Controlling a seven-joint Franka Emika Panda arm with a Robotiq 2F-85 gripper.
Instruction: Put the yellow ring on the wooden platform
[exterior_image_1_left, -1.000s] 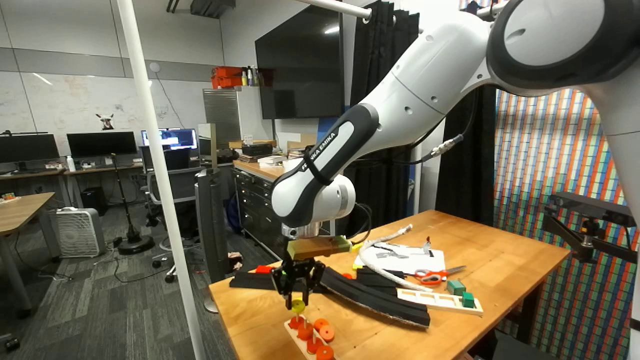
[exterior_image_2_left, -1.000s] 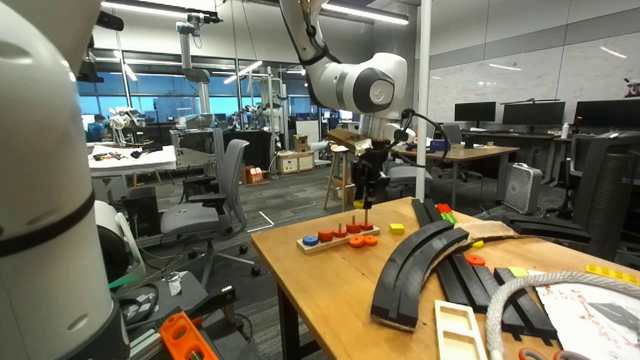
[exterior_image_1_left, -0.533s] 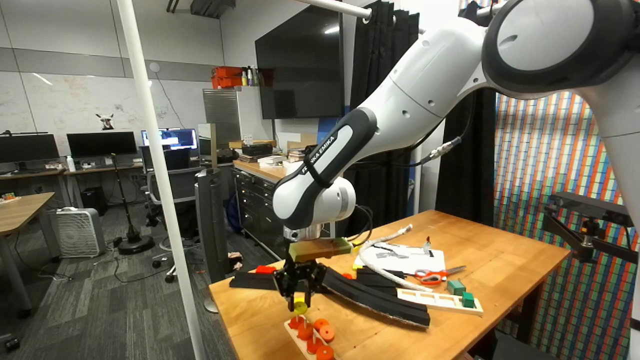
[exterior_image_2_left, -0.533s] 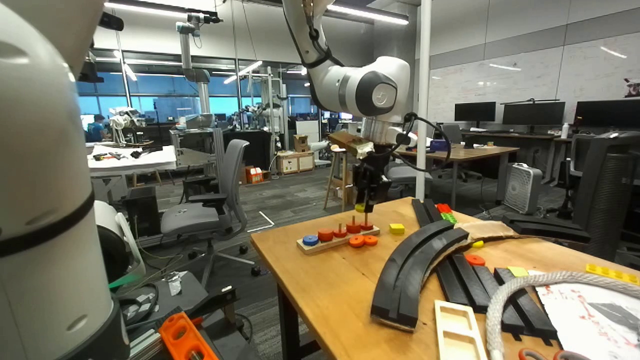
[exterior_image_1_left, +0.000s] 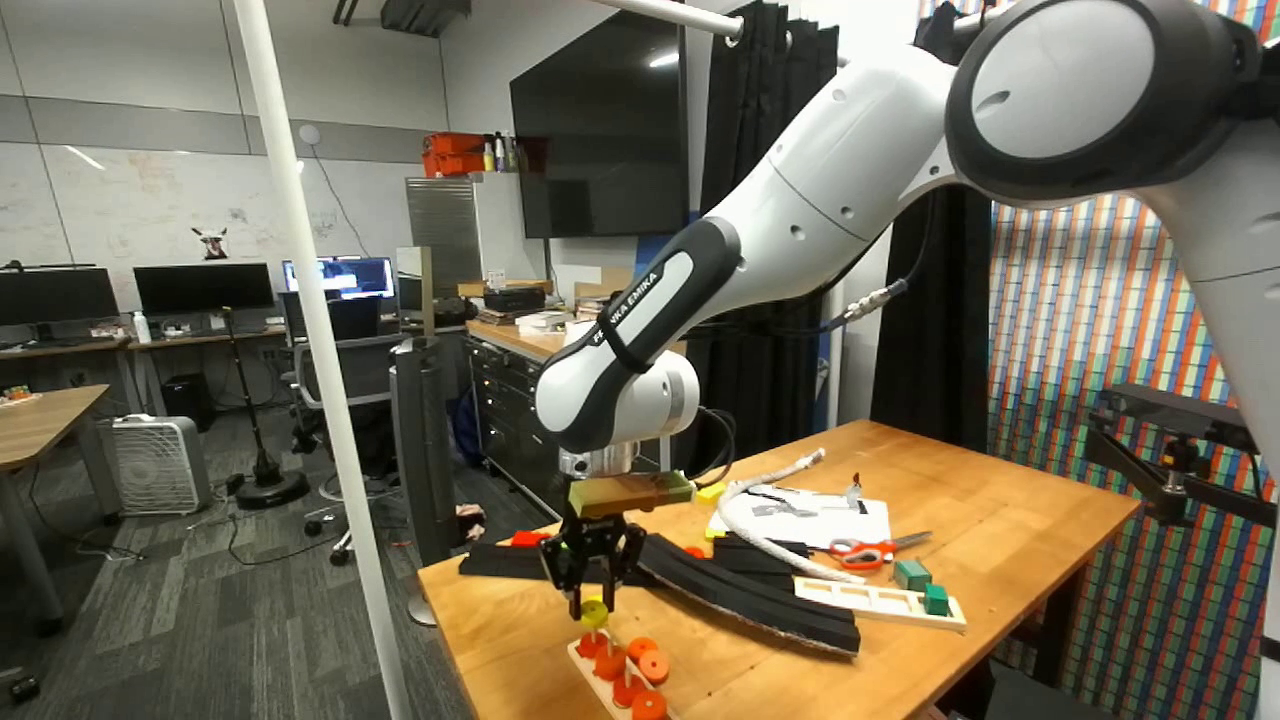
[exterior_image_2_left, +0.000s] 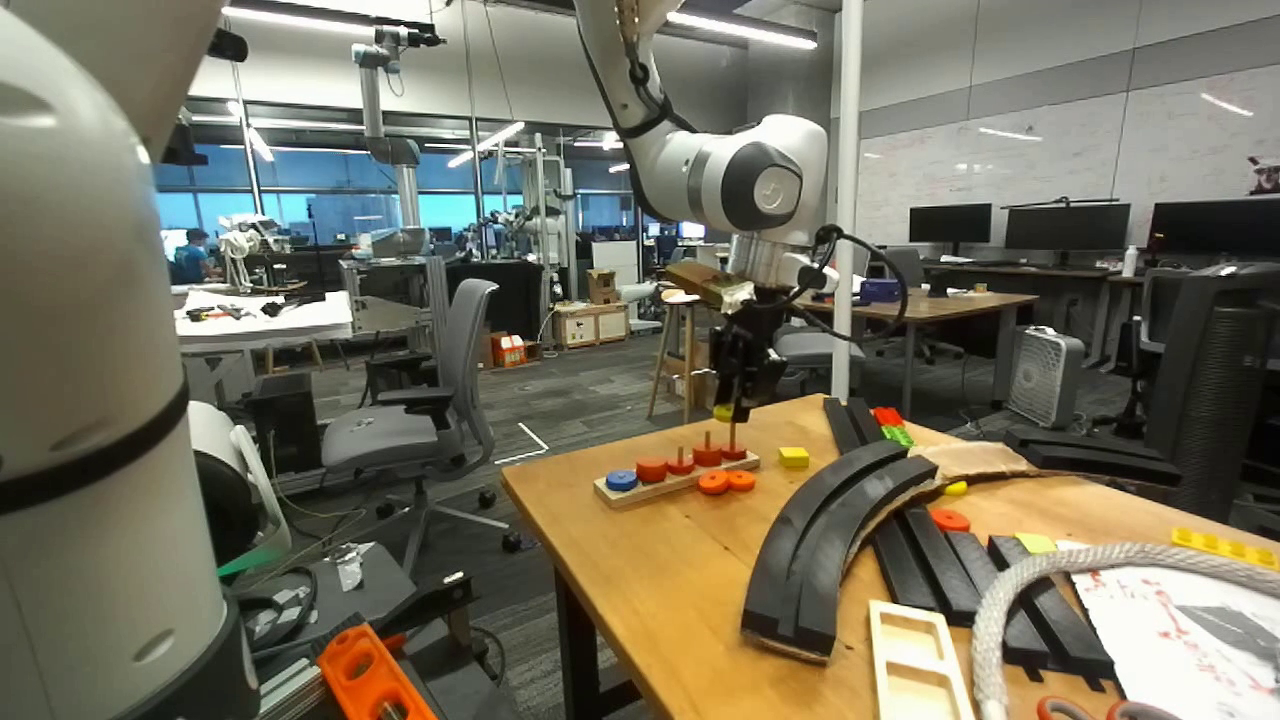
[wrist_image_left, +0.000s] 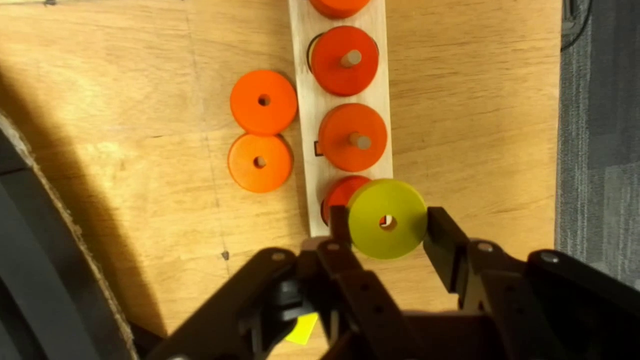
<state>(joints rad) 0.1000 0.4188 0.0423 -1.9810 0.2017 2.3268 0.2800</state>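
Observation:
The yellow ring (wrist_image_left: 385, 242) is between the fingertips of my gripper (wrist_image_left: 387, 220), touching both. The ring also shows in both exterior views (exterior_image_1_left: 594, 615) (exterior_image_2_left: 723, 412), held above the table. The wooden platform (wrist_image_left: 311, 175) is a narrow pale board with orange-red pieces on it, some with posts standing up through them. It shows in both exterior views (exterior_image_1_left: 592, 678) (exterior_image_2_left: 640, 494). The ring is above the platform's end, apart from it, partly covering the end red piece (wrist_image_left: 345, 192) in the wrist view. The end post is hidden there; an exterior view shows it (exterior_image_2_left: 732, 437) just under the gripper.
Two loose orange rings (wrist_image_left: 263, 102) (wrist_image_left: 260, 164) lie beside the platform. A blue piece (exterior_image_2_left: 621, 481) sits on its far end. A yellow block (exterior_image_2_left: 793, 457), black curved strips (exterior_image_2_left: 830, 560), rope (exterior_image_1_left: 750, 525) and scissors (exterior_image_1_left: 865, 553) lie on the table.
The gripper, with the yellow ring still in it, has shifted only slightly over the platform's end, a little to the right in an exterior view. The platform and loose rings have not moved.

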